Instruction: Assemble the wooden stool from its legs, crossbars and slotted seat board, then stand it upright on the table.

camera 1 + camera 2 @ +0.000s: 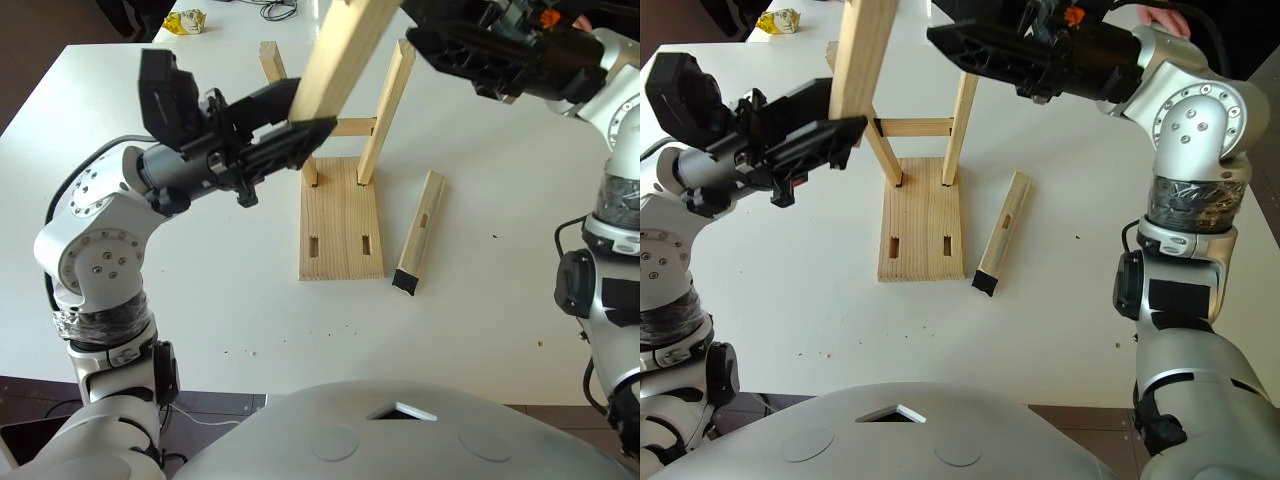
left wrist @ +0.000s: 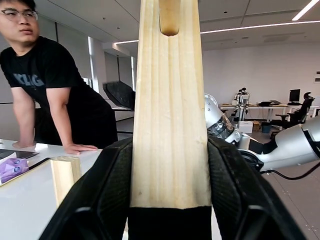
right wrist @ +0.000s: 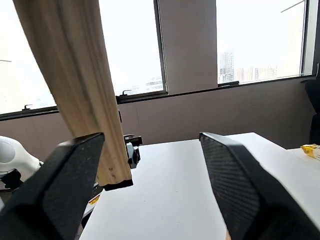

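Observation:
My left gripper (image 1: 300, 125) is shut on a wooden leg (image 1: 345, 50) and holds it tilted high above the table; the left wrist view has its fingers (image 2: 115, 190) clamped on both sides of the leg (image 2: 169, 100). The slotted seat board (image 1: 340, 235) lies flat, with two legs (image 1: 385, 110) standing in its far slots, joined by a crossbar (image 1: 352, 127). Its two near slots are bare. Another leg (image 1: 420, 232) with a black tip lies right of the board. My right gripper (image 1: 940, 45) hovers open beside the held leg's upper part, its fingers (image 3: 65, 180) wide apart.
The white table (image 1: 200, 290) has free room left of and in front of the board. A yellow crumpled item (image 1: 186, 21) lies at the far left edge. Cables (image 1: 275, 10) lie at the far edge.

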Available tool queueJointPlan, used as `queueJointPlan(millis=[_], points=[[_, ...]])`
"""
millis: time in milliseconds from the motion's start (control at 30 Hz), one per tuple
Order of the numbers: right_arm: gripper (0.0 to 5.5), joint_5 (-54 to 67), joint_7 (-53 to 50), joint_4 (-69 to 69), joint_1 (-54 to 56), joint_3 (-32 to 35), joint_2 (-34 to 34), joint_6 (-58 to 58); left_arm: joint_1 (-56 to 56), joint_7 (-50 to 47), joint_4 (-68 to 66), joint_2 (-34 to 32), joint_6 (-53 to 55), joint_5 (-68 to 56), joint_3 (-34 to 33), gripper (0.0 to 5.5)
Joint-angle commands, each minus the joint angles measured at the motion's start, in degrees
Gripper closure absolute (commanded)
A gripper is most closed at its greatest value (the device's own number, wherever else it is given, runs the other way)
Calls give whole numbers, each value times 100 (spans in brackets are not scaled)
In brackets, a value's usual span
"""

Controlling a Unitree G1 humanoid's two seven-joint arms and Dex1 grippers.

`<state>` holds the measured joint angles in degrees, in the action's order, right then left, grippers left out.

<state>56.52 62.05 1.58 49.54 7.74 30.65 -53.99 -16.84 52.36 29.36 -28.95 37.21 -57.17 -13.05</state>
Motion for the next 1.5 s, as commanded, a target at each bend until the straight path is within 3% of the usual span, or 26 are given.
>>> queueJointPlan(millis=[33, 733, 1400, 1500], points=[[199, 344, -68, 34, 321, 156, 60, -428, 140, 283, -31, -170, -224, 209, 202, 346], [199, -99, 901, -483, 146, -202, 405, 113, 226, 680, -370, -404, -457, 416, 521, 346], [199, 399, 529, -332, 464, 69, 227, -254, 263, 827, -514, -413, -663, 662, 639, 346], [235, 469, 491, -396, 482, 47, 199, -306, 281, 821, -504, -411, -679, 678, 643, 346]])
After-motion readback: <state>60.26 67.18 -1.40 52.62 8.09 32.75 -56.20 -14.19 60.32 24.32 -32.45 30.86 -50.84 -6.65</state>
